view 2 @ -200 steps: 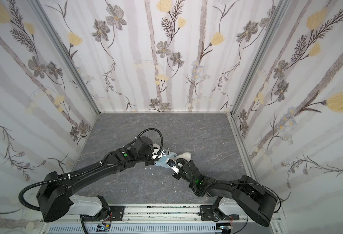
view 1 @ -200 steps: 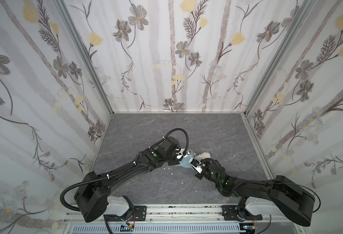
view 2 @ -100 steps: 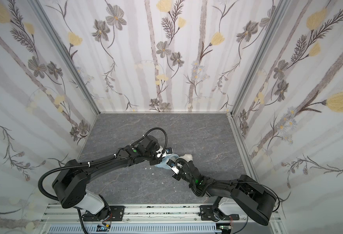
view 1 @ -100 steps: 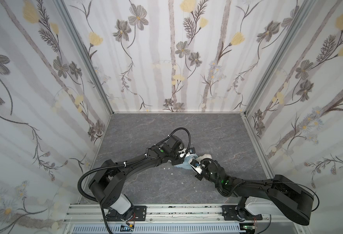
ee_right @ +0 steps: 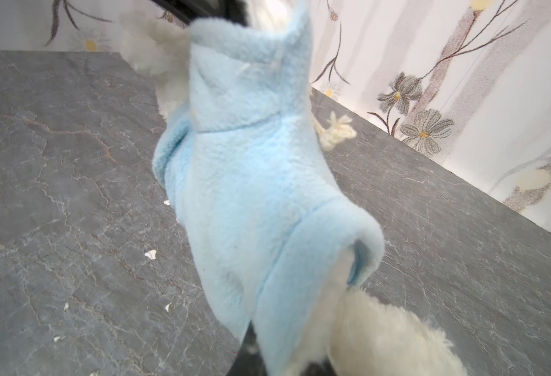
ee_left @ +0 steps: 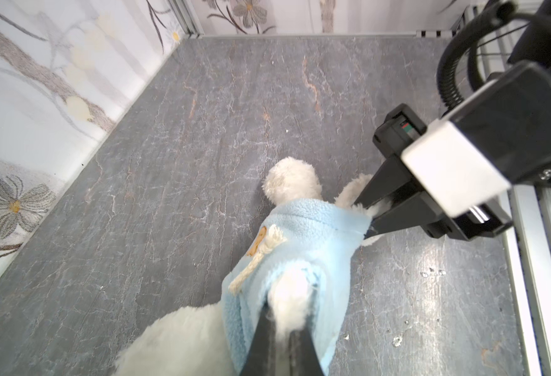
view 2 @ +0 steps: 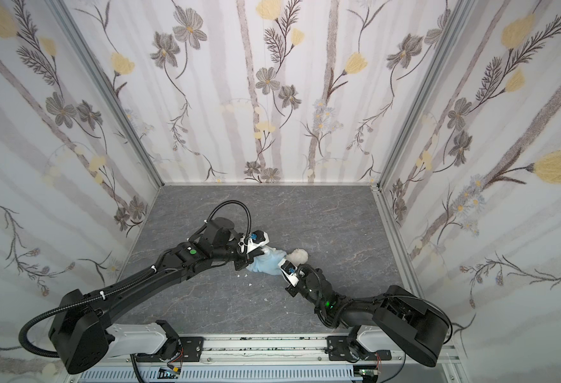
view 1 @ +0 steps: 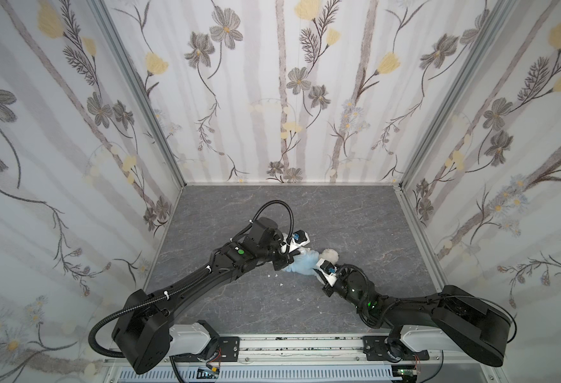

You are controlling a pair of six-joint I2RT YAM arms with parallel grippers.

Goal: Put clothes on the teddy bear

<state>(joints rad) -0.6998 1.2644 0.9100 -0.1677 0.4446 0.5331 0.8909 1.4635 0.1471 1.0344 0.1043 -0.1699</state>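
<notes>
The teddy bear (view 1: 330, 255) (view 2: 298, 255) lies mid-floor, its white fluffy body inside a light-blue hoodie (view 1: 302, 262) (view 2: 267, 263) (ee_right: 251, 179). In the left wrist view a white paw (ee_left: 288, 293) pokes out of a blue sleeve, and my left gripper (ee_left: 280, 345) (view 1: 287, 260) is shut on it. My right gripper (view 1: 315, 269) (ee_left: 373, 211) is shut on one of the bear's furry legs where it leaves the hoodie; its fingers are mostly hidden under cloth and fur (ee_right: 381, 332). An orange patch (ee_left: 257, 242) shows on the hoodie.
The hoodie's cream drawstring (ee_left: 257, 257) hangs loose over the cloth. Small white crumbs (view 1: 280, 284) dot the grey stone floor. Flowered walls enclose three sides, and a metal rail (view 1: 305, 345) with the arm bases runs along the front.
My left gripper has closed on the white paw at the sleeve, and the left arm has drawn back a little. The right gripper keeps its hold.
</notes>
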